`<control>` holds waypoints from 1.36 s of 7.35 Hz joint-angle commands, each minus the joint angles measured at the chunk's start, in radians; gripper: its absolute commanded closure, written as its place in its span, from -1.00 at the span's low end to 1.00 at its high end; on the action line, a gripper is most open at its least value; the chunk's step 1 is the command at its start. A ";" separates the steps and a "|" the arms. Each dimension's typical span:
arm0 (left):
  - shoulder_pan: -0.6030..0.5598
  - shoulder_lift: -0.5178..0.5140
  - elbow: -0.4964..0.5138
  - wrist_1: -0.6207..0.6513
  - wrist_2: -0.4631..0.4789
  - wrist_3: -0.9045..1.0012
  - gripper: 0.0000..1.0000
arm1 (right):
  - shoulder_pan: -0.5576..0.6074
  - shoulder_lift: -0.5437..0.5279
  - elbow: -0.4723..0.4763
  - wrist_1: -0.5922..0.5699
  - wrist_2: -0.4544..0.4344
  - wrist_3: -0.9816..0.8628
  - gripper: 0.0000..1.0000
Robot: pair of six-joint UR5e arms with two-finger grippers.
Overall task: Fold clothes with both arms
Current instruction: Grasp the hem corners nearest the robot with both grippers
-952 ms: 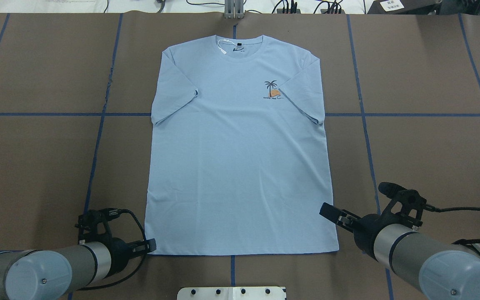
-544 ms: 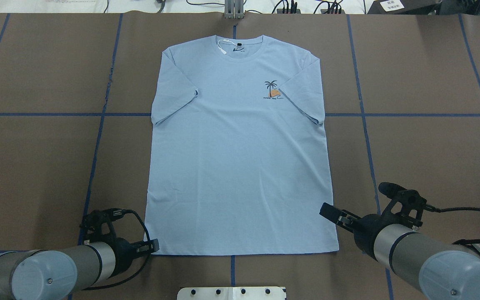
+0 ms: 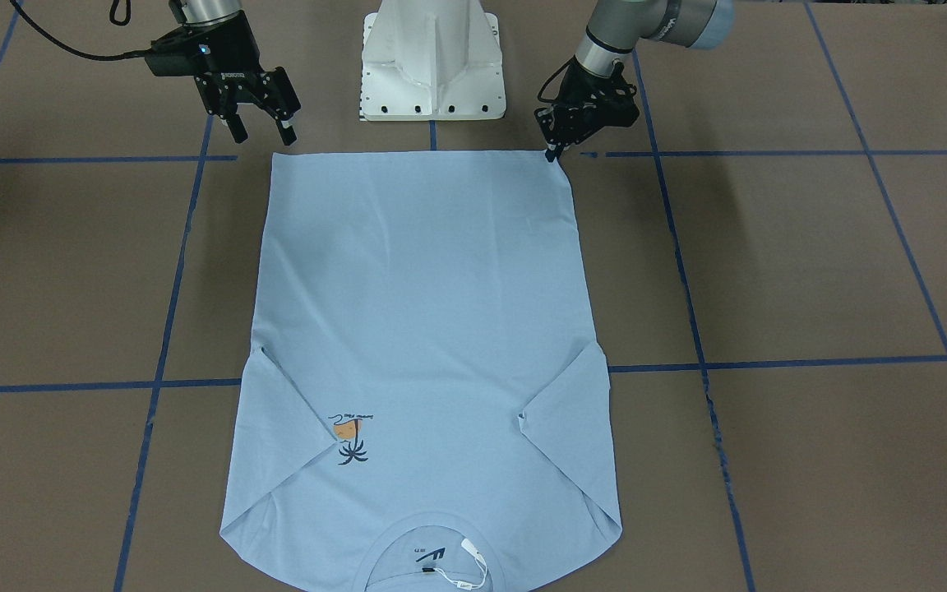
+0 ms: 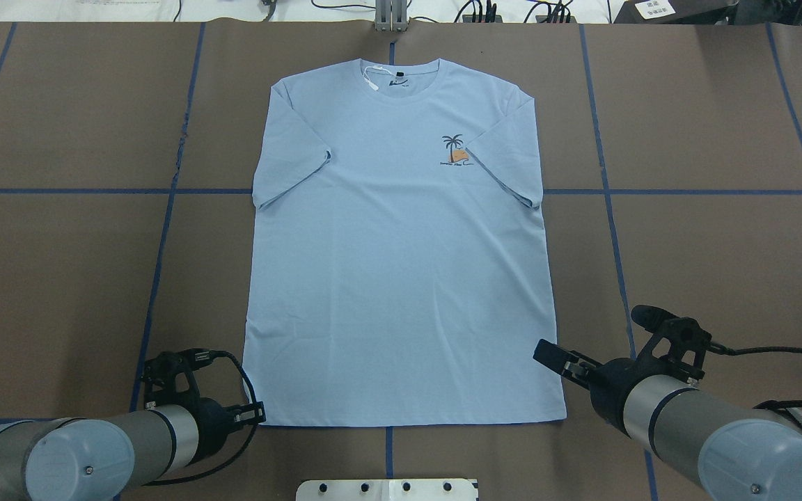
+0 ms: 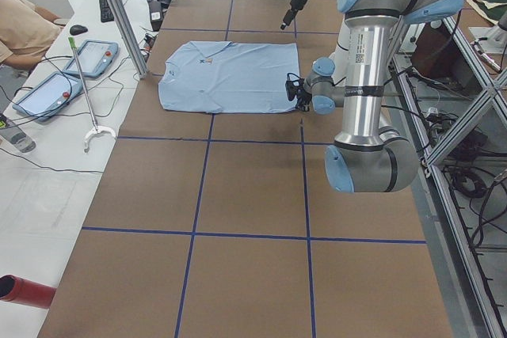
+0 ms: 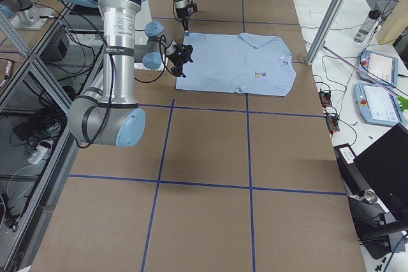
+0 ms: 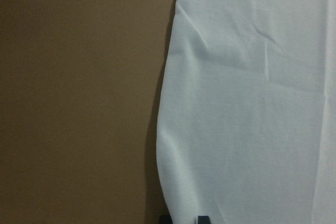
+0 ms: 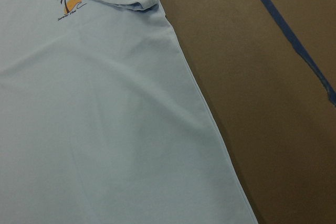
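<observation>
The clothes are one light blue T-shirt [image 4: 401, 264] [image 3: 420, 312] lying flat, collar far from the robot, both sleeves folded inward. Its palm print [image 4: 455, 149] [image 8: 68, 1] faces up and a white string tag [image 4: 372, 80] lies at the collar. My left gripper [image 4: 260, 413] [image 3: 553, 152] is down at the near left hem corner. In the left wrist view two fingertips [image 7: 203, 219] stand a little apart at the cloth's edge [image 7: 247, 103], which rises in a ridge between them. My right gripper [image 4: 544, 351] [image 3: 260, 131] hovers open just off the near right hem corner, holding nothing.
The white pedestal base [image 3: 432, 57] stands just behind the hem. Blue tape lines [image 4: 164, 229] cross the brown table. At the far end, beyond the collar, are a metal post [image 5: 119, 13], tablets [image 5: 91, 57] and a seated person [image 5: 24, 29].
My left gripper has slid a little to the right and nearer, up to the hem corner. The right arm and the shirt have not moved.
</observation>
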 commanded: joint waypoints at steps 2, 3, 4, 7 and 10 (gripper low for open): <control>-0.002 -0.002 -0.013 0.000 0.004 0.000 1.00 | -0.060 -0.005 -0.038 -0.013 -0.040 0.100 -0.66; -0.002 -0.002 -0.013 -0.002 0.005 0.000 1.00 | -0.077 -0.006 -0.050 -0.021 -0.040 0.108 -0.65; -0.001 -0.002 -0.013 -0.002 0.034 0.000 1.00 | -0.098 -0.003 -0.050 -0.074 -0.040 0.147 -0.59; 0.001 0.001 -0.014 -0.003 0.091 0.000 1.00 | -0.149 -0.003 -0.082 -0.098 -0.061 0.190 -0.29; 0.004 0.003 -0.014 -0.003 0.105 0.000 1.00 | -0.169 0.011 -0.128 -0.096 -0.092 0.199 -0.16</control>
